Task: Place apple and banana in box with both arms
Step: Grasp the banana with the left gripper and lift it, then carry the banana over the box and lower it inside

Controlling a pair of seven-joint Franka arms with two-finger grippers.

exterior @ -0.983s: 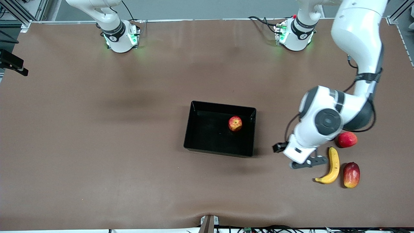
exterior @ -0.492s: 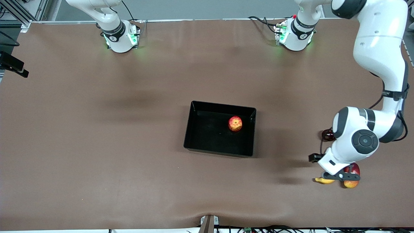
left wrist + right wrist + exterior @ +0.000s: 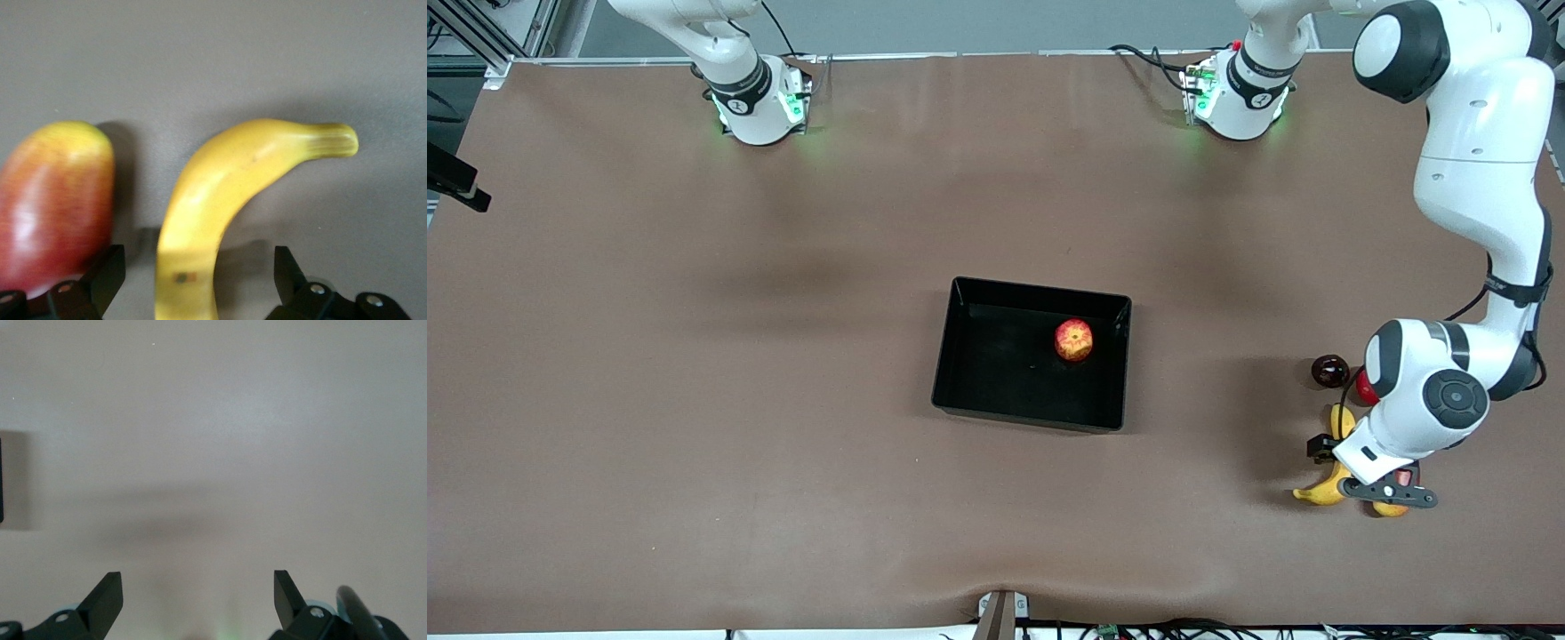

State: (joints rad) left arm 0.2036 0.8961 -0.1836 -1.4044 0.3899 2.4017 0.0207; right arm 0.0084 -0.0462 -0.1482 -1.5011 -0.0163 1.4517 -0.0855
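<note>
Left gripper [image 3: 193, 283] low over banana [image 3: 220, 200], jaws spread, straddling its middle, mango-like fruit [image 3: 53, 200] just beside, apple [image 3: 1073, 340] in box [image 3: 960, 391] mid-counter, right gripper [image 3: 197, 603] waiting, jaws released.

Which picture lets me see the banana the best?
The left wrist view: the banana fills it, lying between the left hand's open fingers, beside a red-and-yellow fruit. In the front view the arm hides most of it; only its two ends show. The right wrist view shows bare table, no banana.
</note>
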